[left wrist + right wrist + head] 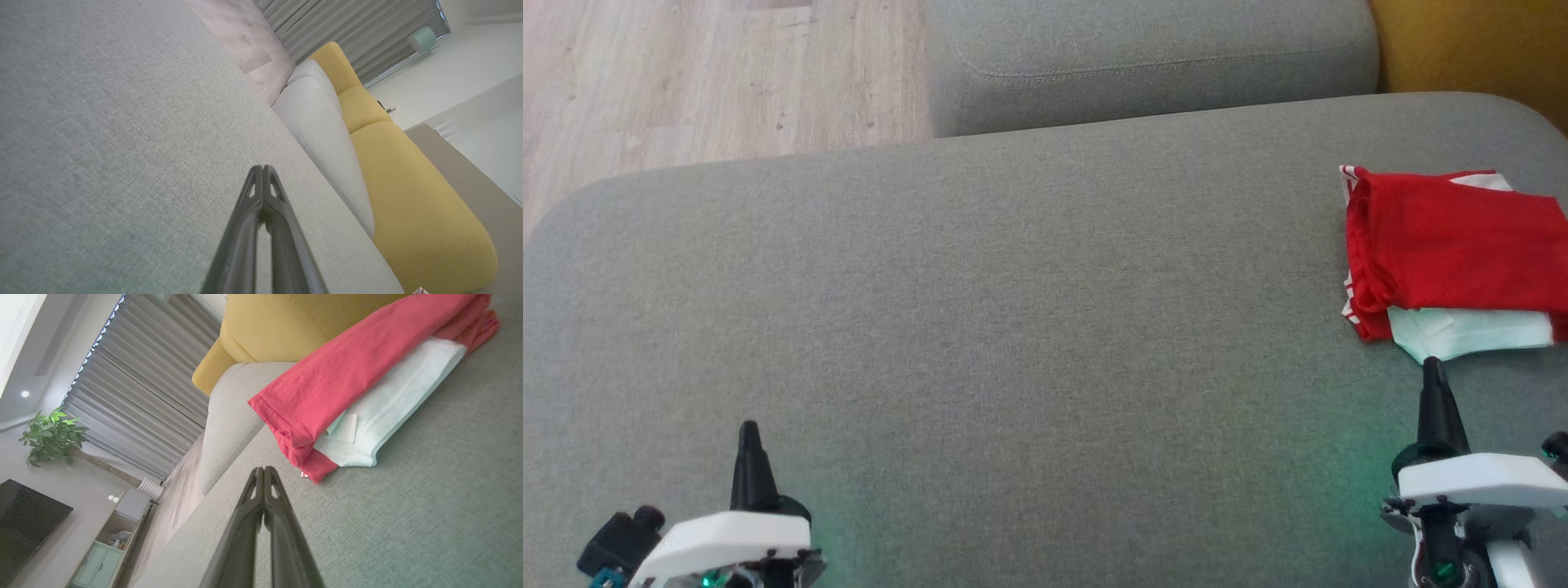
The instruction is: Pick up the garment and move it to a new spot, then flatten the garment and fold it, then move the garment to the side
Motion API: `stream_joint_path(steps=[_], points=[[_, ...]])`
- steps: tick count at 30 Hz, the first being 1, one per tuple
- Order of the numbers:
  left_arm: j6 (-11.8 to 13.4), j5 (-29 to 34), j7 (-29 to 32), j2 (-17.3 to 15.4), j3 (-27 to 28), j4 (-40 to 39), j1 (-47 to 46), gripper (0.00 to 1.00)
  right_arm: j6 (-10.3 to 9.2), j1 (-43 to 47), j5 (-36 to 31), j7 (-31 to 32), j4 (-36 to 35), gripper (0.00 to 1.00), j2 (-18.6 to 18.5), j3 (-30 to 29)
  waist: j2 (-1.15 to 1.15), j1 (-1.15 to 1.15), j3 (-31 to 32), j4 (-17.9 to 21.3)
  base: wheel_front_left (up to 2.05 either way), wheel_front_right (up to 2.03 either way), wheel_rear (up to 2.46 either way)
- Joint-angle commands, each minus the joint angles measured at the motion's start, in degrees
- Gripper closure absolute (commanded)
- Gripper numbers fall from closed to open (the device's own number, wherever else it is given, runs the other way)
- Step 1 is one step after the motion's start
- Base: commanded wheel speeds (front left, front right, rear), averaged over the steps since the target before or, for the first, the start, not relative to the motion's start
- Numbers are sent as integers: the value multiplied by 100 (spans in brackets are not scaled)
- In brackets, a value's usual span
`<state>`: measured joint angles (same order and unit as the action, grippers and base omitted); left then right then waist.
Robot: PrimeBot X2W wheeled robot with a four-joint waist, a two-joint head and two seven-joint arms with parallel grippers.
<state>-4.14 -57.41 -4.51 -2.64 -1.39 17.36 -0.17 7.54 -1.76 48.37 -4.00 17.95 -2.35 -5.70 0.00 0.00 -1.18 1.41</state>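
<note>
The garment [1454, 245] is red with a white part, folded into a compact stack at the right side of the grey sofa seat [1013, 310]. The right wrist view shows the garment [343, 384] close ahead, red layer over white. My right gripper [1432, 365] is shut and empty, its tips just short of the white edge. My left gripper [748, 427] is shut and empty too, over bare cushion at the lower left, far from the garment. In each wrist view the fingers [263, 169] [263, 469] press together.
A grey cushion [1152, 57] sits behind the seat, a yellow cushion [1470, 41] at the back right. Wooden floor [686, 73] lies beyond the seat's far left edge. The right wrist view shows curtains [135, 388], a plant [53, 437] and a cabinet [106, 547].
</note>
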Motion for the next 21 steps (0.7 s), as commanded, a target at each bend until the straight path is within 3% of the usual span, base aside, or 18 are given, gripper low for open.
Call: stream_joint_path(steps=[1, 21], points=[[-63, -136, 55, -12, 186, -217, -319, 100, -3, -302, 176, 32, -223, 100, -31, 46, 0, 0, 2, -3, 0, 0, 0], [-155, -1273, 410, -16, 391, -255, -415, 100, -4, -350, 1606, 378, -281, 100, -39, 2, 0, 0, 35, -50, 0, 0, 0]])
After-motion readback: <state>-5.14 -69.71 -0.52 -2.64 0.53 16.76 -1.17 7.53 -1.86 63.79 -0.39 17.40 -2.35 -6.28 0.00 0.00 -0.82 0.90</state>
